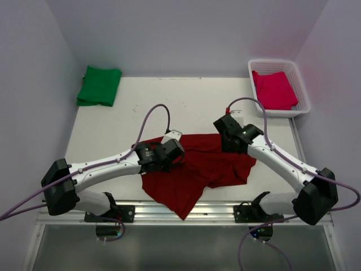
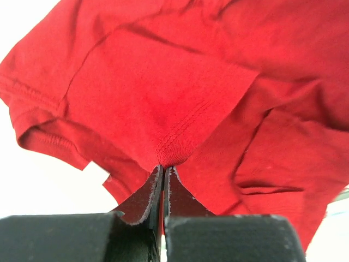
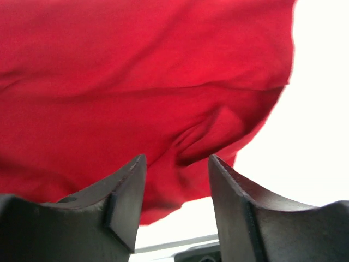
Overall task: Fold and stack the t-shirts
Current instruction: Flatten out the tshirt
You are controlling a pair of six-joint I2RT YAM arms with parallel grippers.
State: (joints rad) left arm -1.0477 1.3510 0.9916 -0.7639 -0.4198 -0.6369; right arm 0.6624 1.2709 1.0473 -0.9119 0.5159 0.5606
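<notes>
Stretching inward, low: left fingers [image 2: 148, 192] are pinching shut on a maroon t-shirt [image 1: 210, 165] fold; right fingers [image 3: 128, 192] are hovering half-open (gripping nothing); shirt sprawling crosswise, left-to-right.

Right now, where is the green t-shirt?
In the top view, the green t-shirt lies folded at the far left corner of the table, opposite the white basket.

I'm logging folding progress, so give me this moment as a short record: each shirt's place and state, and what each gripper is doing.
maroon t-shirt: crumpled, unfolded, on the table near its front edge
green t-shirt: folded, far left corner
pinkish-red t-shirt: lying in the white basket, far right
left gripper: shut on a fold of the maroon t-shirt
right gripper: open, at the maroon t-shirt's right side, holding nothing
stack: not yet started
</notes>
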